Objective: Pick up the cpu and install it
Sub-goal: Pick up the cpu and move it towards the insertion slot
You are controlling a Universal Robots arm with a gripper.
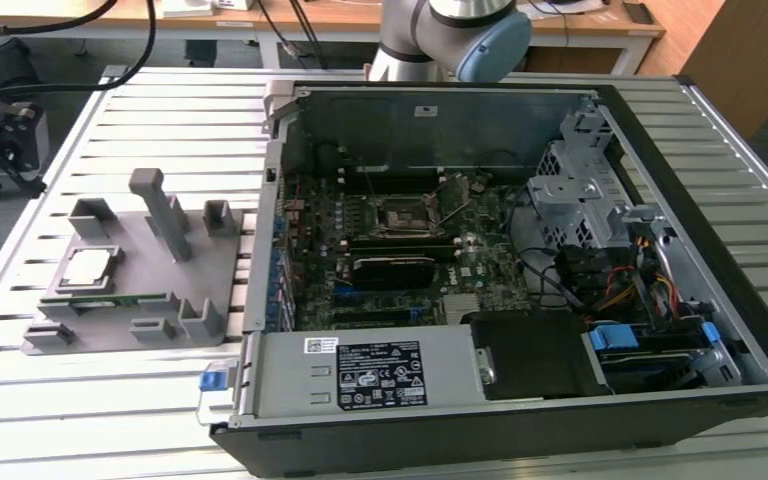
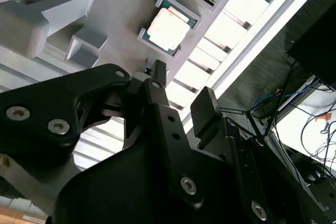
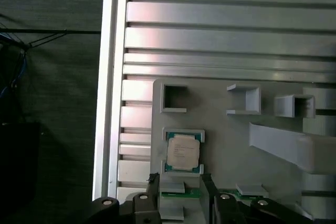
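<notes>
Gripper [image 3: 178, 182]: is seen part open, nothing held | cpu [image 3: 182, 151]: is seated flat in a pocket at the edge of the grey fixture [image 3: 226, 145] | relation: cpu is lined up just beyond the open gap, untouched

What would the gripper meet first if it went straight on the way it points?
Probably the cpu in the grey fixture; the open gripper points toward it, though depth is unclear.

cpu [image 3: 182, 152]: silvery metal lid, smooth. fixture [image 3: 220, 145]: matt grey plastic. table [image 3: 220, 19]: ribbed bare metal, slight sheen.
</notes>
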